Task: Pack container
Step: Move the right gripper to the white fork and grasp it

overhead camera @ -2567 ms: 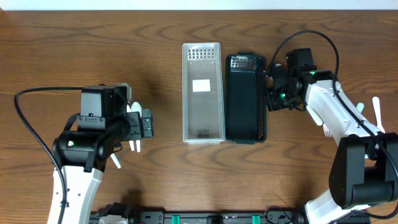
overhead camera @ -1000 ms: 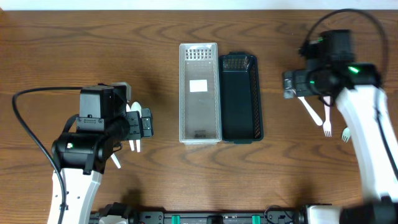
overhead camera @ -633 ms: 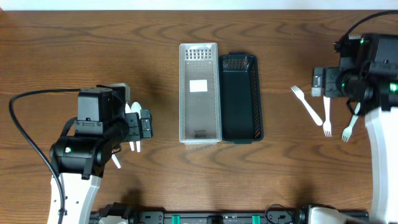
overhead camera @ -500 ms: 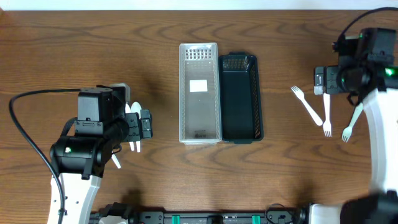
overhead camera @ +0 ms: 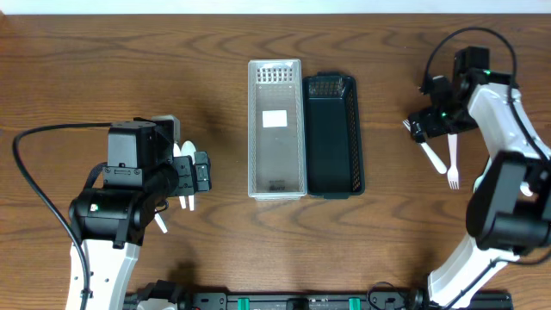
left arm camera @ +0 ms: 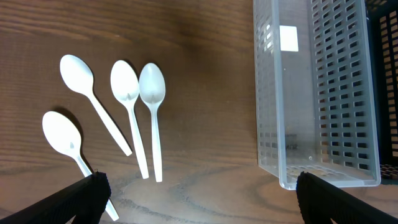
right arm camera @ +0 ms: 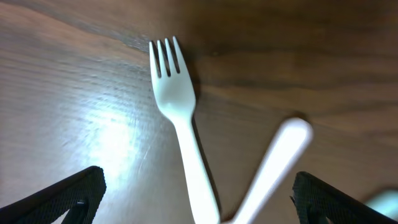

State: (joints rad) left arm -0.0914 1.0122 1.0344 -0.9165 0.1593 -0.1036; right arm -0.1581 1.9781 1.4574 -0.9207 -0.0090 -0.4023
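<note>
A clear slotted container and a black one lie side by side at the table's middle, both with nothing in them. Several white spoons lie left of the clear container. My left gripper hovers open above the table by their handles; overhead it covers most of the spoons. On the right, my right gripper hangs open low over a white fork, with a second fork's handle crossing beside it. Overhead, the right gripper sits over the two forks.
The black container's wall shows at the left wrist view's right edge. Bare wood lies between the black container and the forks. The left arm's black cable loops out at the left.
The right arm swung out to the far right, then came back left and down over the forks. A fork at the far right is now hidden under it. The left arm stayed still.
</note>
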